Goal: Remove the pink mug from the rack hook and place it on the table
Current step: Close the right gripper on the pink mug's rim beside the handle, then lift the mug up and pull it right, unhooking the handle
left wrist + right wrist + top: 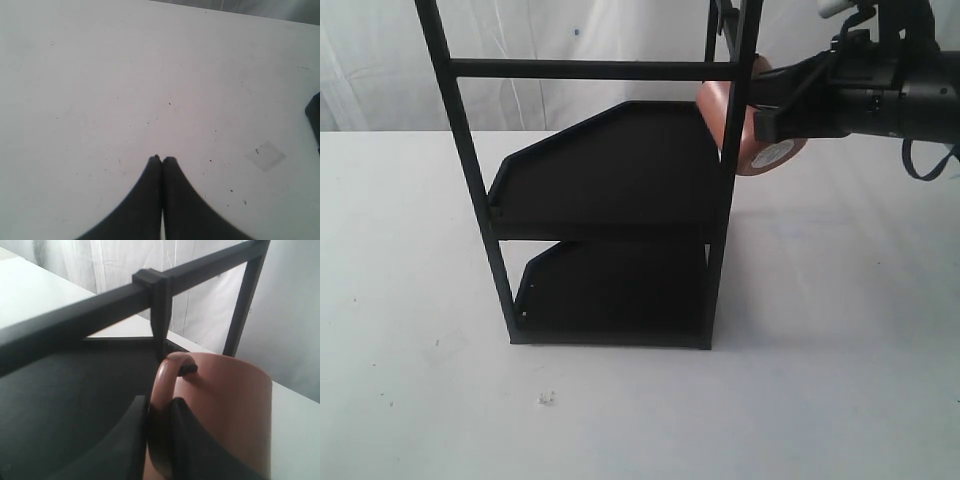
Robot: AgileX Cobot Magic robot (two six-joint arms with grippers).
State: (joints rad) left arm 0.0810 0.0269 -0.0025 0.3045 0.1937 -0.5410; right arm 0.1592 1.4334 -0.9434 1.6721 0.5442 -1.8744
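The pink mug (730, 115) (230, 395) hangs on its side at the right post of the black rack (610, 190), its white-stickered base facing the right. Its handle (167, 375) still loops over the short black rack hook (186, 369). My right gripper (770, 105) (161, 407) comes in from the right and is shut on the mug's handle, one finger on each side. My left gripper (161, 159) is shut and empty above the white table (125, 75); the exterior view does not show it.
The rack has two black shelves (620, 285) and a long crossbar (580, 69) (100, 307) near its top. A clear tape patch (265, 155) lies on the table. White curtains hang behind.
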